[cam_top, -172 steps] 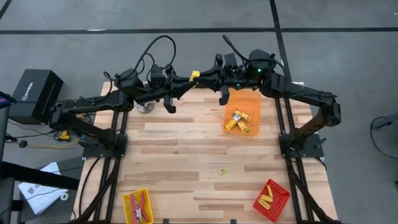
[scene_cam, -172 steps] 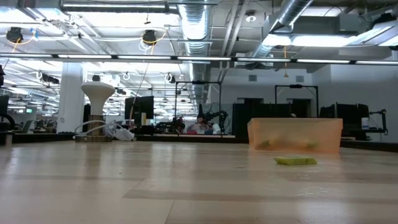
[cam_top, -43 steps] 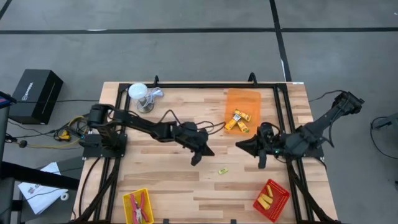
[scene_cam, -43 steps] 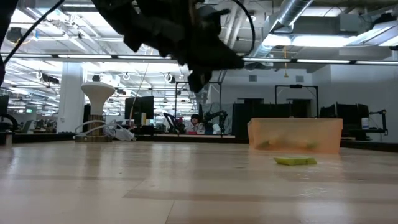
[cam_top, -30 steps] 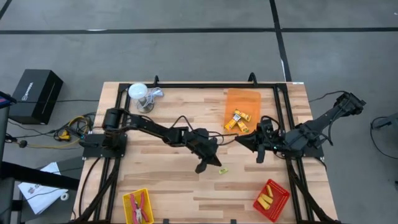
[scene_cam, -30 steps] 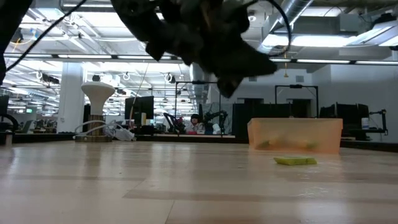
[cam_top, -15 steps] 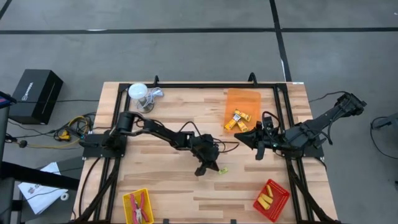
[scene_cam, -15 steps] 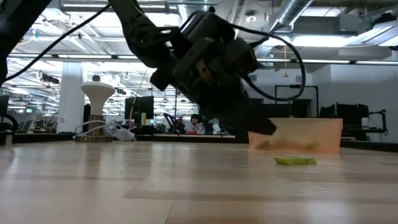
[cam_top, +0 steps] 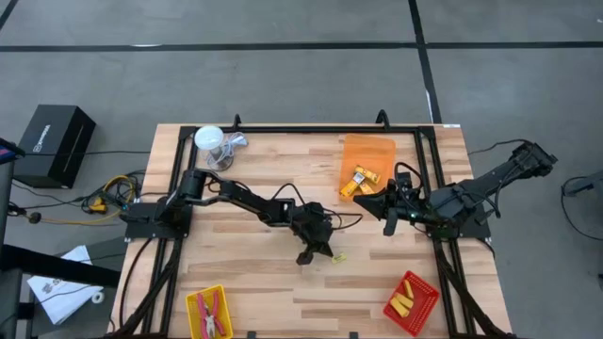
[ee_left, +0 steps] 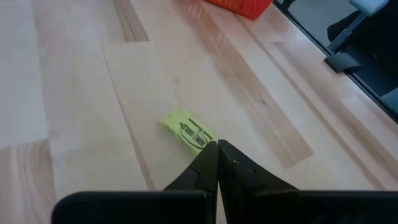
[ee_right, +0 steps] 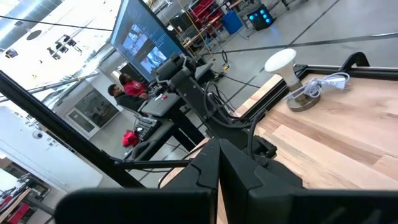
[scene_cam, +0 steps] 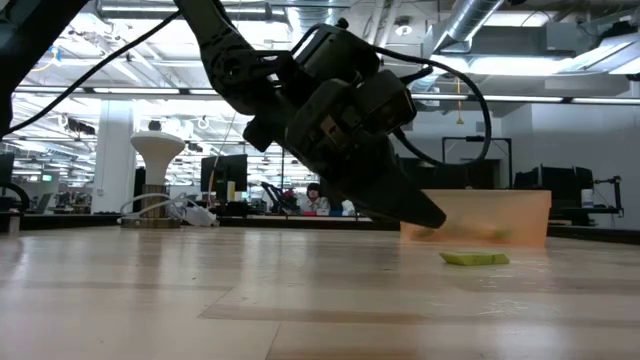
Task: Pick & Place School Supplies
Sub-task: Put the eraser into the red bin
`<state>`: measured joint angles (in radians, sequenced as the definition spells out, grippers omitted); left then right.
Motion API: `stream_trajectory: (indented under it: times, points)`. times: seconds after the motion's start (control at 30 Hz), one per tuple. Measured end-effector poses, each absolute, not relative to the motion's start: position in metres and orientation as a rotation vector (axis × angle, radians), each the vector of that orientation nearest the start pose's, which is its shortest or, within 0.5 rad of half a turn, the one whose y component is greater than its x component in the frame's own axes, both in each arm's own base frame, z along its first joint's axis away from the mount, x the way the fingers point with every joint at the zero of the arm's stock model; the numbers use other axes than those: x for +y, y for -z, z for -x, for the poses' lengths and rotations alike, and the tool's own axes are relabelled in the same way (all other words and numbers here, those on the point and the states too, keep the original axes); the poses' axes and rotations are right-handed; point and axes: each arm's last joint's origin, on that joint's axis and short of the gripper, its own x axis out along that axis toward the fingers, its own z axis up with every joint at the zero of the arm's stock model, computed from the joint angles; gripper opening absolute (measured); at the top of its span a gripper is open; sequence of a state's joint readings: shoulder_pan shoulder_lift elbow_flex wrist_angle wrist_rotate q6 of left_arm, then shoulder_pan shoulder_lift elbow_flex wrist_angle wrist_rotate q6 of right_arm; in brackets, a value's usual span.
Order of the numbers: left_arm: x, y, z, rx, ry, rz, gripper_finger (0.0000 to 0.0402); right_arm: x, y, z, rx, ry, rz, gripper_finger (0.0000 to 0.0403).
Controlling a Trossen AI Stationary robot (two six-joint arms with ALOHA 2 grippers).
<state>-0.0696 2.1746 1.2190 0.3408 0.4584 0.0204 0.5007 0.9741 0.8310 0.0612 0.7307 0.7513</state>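
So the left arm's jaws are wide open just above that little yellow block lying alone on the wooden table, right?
Not quite. The left gripper does hang just by the small yellow block lying alone on the wooden table, but its jaws are shut, tips pressed together. The left wrist view shows it plainly.

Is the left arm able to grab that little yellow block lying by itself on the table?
Probably yes, but not just yet. The left gripper hangs right by the yellow block with bare table around it and nothing in between. Its fingers are shut, though, so they would need to open first.
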Motion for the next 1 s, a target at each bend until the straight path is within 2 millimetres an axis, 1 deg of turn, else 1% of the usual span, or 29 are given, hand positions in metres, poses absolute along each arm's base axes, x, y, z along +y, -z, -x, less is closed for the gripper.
stream_trajectory:
  times: [0.13, 0.27, 0.33, 0.37, 0.43, 0.53, 0.6, 0.8, 0.87, 1.0]
  points:
    - [-0.044, -0.104, -0.439, 0.591, 0.516, 0.098, 0.0, 0.085, -0.339, -0.195, -0.024, 0.243, -0.701, 0.0]
    - [-0.05, -0.109, -0.446, 0.574, 0.525, 0.095, 0.0, 0.085, -0.34, -0.195, -0.035, 0.238, -0.709, 0.0]
    - [-0.053, -0.11, -0.453, 0.558, 0.535, 0.103, 0.0, 0.085, -0.342, -0.195, -0.044, 0.234, -0.714, 0.0]
    - [-0.054, -0.109, -0.453, 0.576, 0.544, 0.115, 0.0, 0.085, -0.342, -0.195, -0.046, 0.234, -0.715, 0.0]
    - [-0.058, -0.107, -0.461, 0.562, 0.555, 0.115, 0.0, 0.085, -0.342, -0.195, -0.046, 0.234, -0.715, 0.0]
    - [-0.063, -0.096, -0.464, 0.606, 0.559, 0.123, 0.0, 0.085, -0.342, -0.195, -0.052, 0.231, -0.72, 0.0]
    - [-0.063, -0.087, -0.462, 0.648, 0.554, 0.128, 0.0, 0.085, -0.342, -0.195, -0.053, 0.231, -0.72, 0.0]
    - [-0.052, -0.086, -0.462, 0.679, 0.53, 0.139, 0.0, 0.085, -0.343, -0.195, -0.05, 0.224, -0.707, 0.0]
    - [-0.047, -0.091, -0.461, 0.68, 0.513, 0.139, 0.0, 0.085, -0.343, -0.195, -0.047, 0.222, -0.699, 0.0]
    - [-0.038, -0.109, -0.465, 0.62, 0.488, 0.12, 0.0, 0.086, -0.343, -0.195, -0.043, 0.212, -0.696, 0.0]
